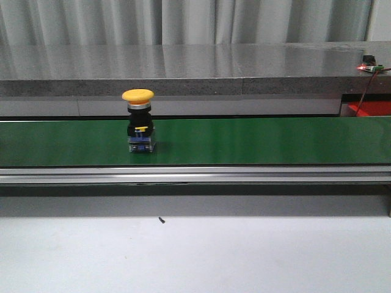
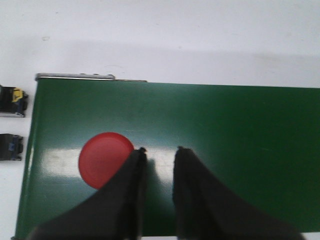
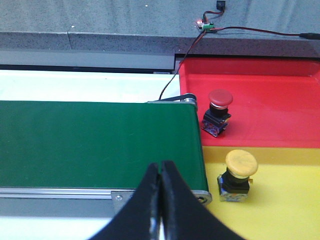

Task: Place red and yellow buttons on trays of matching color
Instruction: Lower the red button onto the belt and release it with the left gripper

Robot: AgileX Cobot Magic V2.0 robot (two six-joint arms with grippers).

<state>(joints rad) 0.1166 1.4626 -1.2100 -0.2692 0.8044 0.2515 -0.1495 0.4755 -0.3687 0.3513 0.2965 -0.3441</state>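
Standing upright on the green conveyor belt (image 1: 244, 141) in the front view is a yellow mushroom-head push button (image 1: 138, 119), left of centre, with neither arm in sight there and only a sliver of the red tray (image 1: 371, 109) showing at the far right. From the left wrist view, the left gripper (image 2: 159, 152) hangs over one end of the belt with its black fingers a little apart and holding nothing; a red button cap (image 2: 105, 160) sits on the belt just beside one fingertip, outside the gap, and two more button bodies (image 2: 12, 124) lie off the belt's end on the white table (image 2: 160, 30). From the right wrist view, the right gripper (image 3: 161, 170) hovers above the belt's other end with its fingers pressed together and empty; beyond that end a red button (image 3: 218, 112) already stands on the red tray and a yellow button (image 3: 236, 176) on the yellow tray (image 3: 290, 200). The step in hand looks like drawing the left arm away from the red button it has just set on the belt, its empty fingers closing.
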